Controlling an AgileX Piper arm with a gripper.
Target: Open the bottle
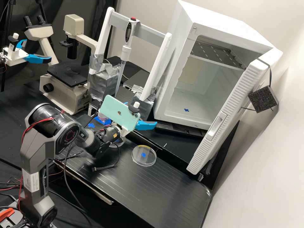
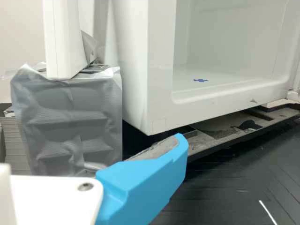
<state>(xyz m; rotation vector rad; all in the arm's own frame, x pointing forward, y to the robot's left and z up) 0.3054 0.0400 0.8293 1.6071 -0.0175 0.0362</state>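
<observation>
So at the near side a clear round dish (image 1: 144,155) is sitting on the black counter (image 1: 126,186), and left of it and a bit farther back there's a pinkish container (image 1: 102,116), partly hidden behind the phone (image 1: 120,113) on the arm, which might be the bottle but I honestly can't tell for sure. Gripper (image 1: 142,113) is up beyond the dish, open with its blue fingers (image 2: 147,183) spread apart and nothing held between them. Farther back you've got a microscope (image 1: 63,91) on the left, a pipette (image 1: 126,52) upright on a white frame, and a big white cabinet (image 1: 209,17) at far right, door (image 1: 232,104) wide open.
</observation>
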